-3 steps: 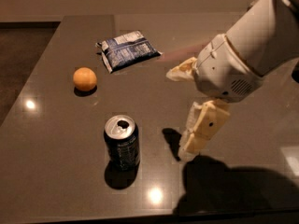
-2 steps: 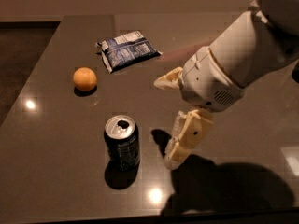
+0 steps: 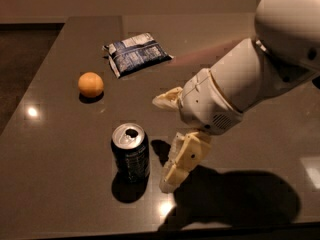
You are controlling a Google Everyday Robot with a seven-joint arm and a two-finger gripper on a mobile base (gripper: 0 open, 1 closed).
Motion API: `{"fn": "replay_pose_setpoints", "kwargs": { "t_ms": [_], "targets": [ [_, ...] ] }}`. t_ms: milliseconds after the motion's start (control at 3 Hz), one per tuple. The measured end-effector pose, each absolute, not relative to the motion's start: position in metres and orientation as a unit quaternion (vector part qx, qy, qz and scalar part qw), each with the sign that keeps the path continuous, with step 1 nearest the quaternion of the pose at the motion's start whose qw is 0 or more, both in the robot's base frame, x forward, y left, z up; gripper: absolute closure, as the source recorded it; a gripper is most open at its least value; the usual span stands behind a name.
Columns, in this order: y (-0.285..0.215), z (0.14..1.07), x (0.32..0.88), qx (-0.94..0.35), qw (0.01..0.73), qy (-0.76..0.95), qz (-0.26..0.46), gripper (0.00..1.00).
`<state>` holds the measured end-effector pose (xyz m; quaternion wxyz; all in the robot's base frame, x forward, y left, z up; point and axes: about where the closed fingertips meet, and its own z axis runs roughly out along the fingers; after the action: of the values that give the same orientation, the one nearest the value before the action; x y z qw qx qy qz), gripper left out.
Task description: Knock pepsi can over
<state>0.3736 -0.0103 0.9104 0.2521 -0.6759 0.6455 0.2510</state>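
The pepsi can (image 3: 131, 156) is dark navy with a silver top and an opened tab. It stands upright near the front of the dark table (image 3: 60, 184). My gripper (image 3: 161, 144) is just to the right of the can, low over the table, and it is open and empty. Its lower finger (image 3: 182, 159) is a short gap from the can's right side; I see no contact. Its upper finger (image 3: 167, 99) points left, behind the can. The white arm comes in from the upper right.
An orange ball (image 3: 90, 84) lies to the back left of the can. A blue-and-white snack bag (image 3: 136, 53) lies flat farther back. The table's left edge (image 3: 30, 89) and front edge (image 3: 100, 232) are near.
My gripper and arm have moved left and slightly down toward the can, closing most of the gap. The can, ball and bag have not moved.
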Motion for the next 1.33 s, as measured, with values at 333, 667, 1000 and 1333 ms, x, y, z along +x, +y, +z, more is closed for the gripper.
{"fn": "replay_pose_setpoints", "kwargs": {
  "t_ms": [333, 667, 1000, 1333],
  "targets": [
    [-0.001, 0.904, 0.372, -0.674, 0.256, 0.640, 0.267, 0.00],
    [0.005, 0.898, 0.372, -0.670, 0.259, 0.636, 0.281, 0.00],
    [0.012, 0.896, 0.371, -0.668, 0.261, 0.631, 0.295, 0.00],
    [0.020, 0.896, 0.369, -0.671, 0.260, 0.622, 0.310, 0.12]
  ]
}}
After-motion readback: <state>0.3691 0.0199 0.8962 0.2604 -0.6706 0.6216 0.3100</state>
